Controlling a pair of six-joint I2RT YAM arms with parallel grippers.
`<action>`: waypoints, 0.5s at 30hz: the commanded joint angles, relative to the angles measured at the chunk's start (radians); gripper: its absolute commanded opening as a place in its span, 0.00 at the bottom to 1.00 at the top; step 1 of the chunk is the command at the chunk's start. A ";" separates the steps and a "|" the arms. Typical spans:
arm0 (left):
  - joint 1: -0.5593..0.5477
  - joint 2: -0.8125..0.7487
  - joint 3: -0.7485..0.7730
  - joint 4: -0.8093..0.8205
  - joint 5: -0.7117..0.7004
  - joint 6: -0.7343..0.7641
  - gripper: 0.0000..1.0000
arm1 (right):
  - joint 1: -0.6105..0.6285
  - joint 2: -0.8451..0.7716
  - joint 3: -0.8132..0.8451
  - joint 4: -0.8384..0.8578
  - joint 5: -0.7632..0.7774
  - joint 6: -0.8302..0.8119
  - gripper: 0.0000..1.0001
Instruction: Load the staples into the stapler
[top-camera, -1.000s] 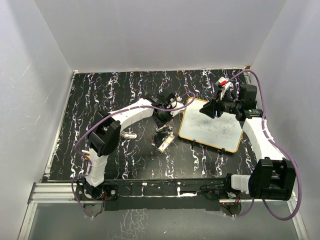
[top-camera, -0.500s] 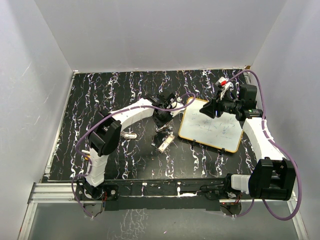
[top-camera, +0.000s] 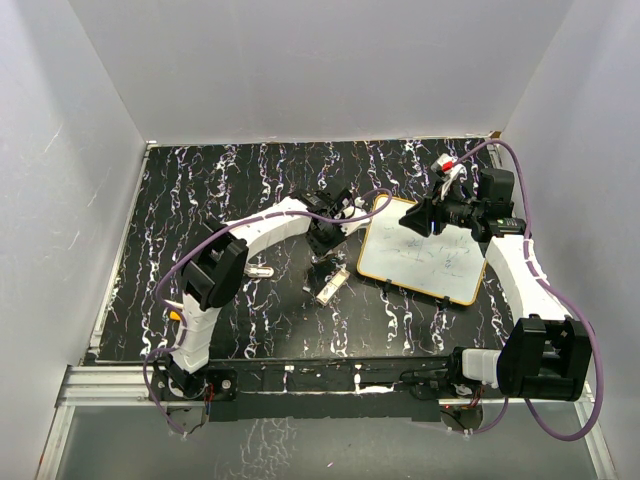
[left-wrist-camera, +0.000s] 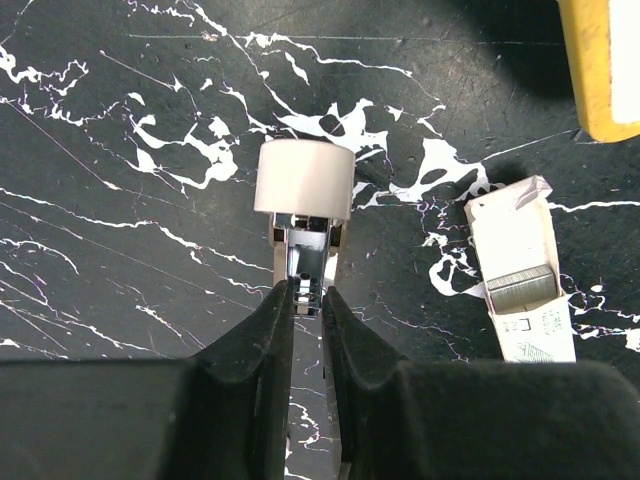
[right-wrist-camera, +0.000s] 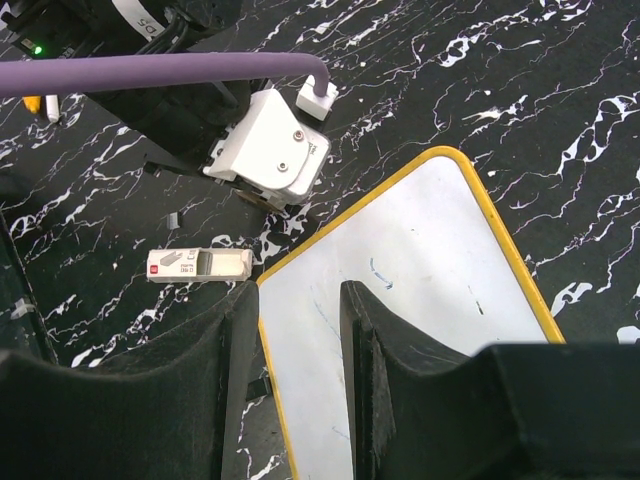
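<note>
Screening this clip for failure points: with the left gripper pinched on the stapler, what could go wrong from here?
1. The left gripper is shut on only the thin metal end of the stapler, so it may twist or slip out.
2. The staple box lies open beside it with staples showing; a nudge could spill them.
3. The right gripper hangs open over the whiteboard; reaching the box could bring it against the left arm.

A small whiteboard with a yellow frame lies flat on the black, white-veined table, toward its right edge, with faint pen marks on its face. A thin white pen lies left of centre. A small orange cap sits near the left edge.
</note>
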 joint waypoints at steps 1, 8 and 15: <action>-0.004 -0.013 0.034 -0.030 -0.007 0.005 0.00 | -0.009 -0.027 -0.002 0.051 -0.026 -0.010 0.41; -0.004 -0.011 0.054 -0.047 0.011 -0.001 0.00 | -0.010 -0.025 -0.002 0.051 -0.027 -0.010 0.41; -0.004 -0.022 0.098 -0.078 0.025 -0.010 0.00 | -0.010 -0.020 -0.004 0.053 -0.029 -0.010 0.42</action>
